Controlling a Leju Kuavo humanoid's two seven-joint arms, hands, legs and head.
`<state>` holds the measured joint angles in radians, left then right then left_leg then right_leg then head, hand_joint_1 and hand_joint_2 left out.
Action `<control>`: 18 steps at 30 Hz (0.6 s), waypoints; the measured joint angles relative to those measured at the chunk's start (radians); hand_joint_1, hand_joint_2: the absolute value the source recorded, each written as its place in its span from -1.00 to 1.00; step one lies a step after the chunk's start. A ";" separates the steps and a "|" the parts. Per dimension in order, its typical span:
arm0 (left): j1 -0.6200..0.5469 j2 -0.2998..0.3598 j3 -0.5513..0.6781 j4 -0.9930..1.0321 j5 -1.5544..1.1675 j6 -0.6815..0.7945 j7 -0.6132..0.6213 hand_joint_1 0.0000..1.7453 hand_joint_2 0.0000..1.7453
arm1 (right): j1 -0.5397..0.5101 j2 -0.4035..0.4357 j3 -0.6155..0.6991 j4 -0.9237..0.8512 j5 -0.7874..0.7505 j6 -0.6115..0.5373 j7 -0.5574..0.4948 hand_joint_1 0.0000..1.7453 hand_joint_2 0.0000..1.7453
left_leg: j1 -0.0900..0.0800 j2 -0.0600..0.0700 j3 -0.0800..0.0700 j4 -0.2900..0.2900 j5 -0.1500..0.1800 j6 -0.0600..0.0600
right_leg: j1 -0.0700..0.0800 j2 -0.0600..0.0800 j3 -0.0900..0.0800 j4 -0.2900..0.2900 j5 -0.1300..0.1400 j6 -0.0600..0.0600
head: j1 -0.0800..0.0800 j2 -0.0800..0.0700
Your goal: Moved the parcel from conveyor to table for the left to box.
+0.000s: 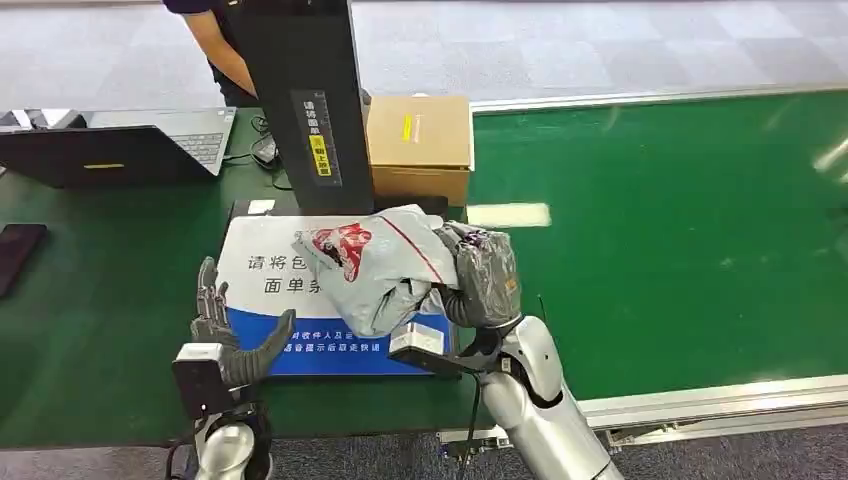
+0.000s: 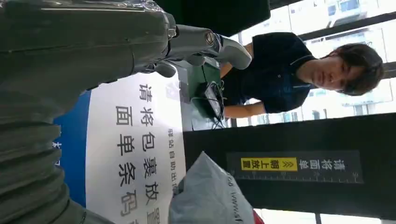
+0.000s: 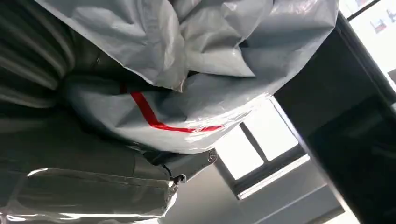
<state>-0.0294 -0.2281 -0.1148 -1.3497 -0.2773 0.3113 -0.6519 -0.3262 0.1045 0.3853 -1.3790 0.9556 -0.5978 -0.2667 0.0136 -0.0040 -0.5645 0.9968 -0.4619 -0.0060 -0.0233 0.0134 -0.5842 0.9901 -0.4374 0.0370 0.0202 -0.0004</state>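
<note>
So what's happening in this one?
The robot's right hand holds a grey parcel over the blue and white mat on the table, just left of the green conveyor. Its left hand waits open at the mat's near edge, holding nothing. A cardboard box sits to the right of the black stand, and a person stands at the far side.

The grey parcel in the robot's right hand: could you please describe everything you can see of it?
The grey parcel is a soft, crinkled plastic mailer bag with a red stripe and a red printed logo. The right hand grips its right end, holding it over the white and blue mat; whether it touches the mat is unclear. The left hand lies apart.
</note>
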 measured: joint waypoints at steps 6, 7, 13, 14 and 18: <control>0.012 0.006 0.005 -0.021 0.002 0.022 0.002 -1.00 1.00 | -0.056 -0.004 0.036 0.118 -0.032 0.000 -0.003 1.00 1.00 | 0.000 0.000 0.000 0.000 0.000 0.000 | 0.000 0.000 0.000 0.000 0.000 0.000 | 0.000 0.000; 0.017 0.007 0.005 -0.026 0.002 0.025 0.002 -1.00 1.00 | -0.068 -0.006 0.040 0.147 -0.046 -0.002 -0.008 1.00 1.00 | 0.000 0.000 0.000 0.000 0.000 0.000 | 0.000 0.000 0.000 0.000 0.000 0.000 | 0.000 0.000; 0.040 0.013 0.007 -0.043 0.002 0.030 0.003 -1.00 1.00 | -0.130 -0.008 0.061 0.314 -0.103 -0.014 -0.099 1.00 1.00 | 0.000 0.000 0.000 0.000 0.000 0.000 | 0.000 0.000 0.000 0.000 0.000 0.000 | 0.000 0.000; 0.042 0.013 0.007 -0.043 0.002 0.030 0.003 -1.00 1.00 | -0.136 -0.008 0.066 0.341 -0.108 -0.014 -0.109 1.00 1.00 | 0.000 0.000 0.000 0.000 0.000 0.000 | 0.000 0.000 0.000 0.000 0.000 0.000 | 0.000 0.000; 0.041 0.016 0.002 -0.043 0.002 0.028 0.003 -1.00 1.00 | -0.158 -0.007 0.084 0.444 -0.118 -0.011 -0.126 1.00 1.00 | 0.000 0.000 0.000 0.000 0.000 0.000 | 0.000 0.000 0.000 0.000 0.000 0.000 | 0.000 0.000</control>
<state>0.0121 -0.2117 -0.1133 -1.3924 -0.2750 0.3395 -0.6493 -0.4847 0.0972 0.4696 -0.9352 0.8377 -0.6092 -0.3929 0.0136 -0.0043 -0.5642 0.9968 -0.4619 -0.0060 -0.0233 0.0130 -0.5843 0.9901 -0.4375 0.0369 0.0206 -0.0004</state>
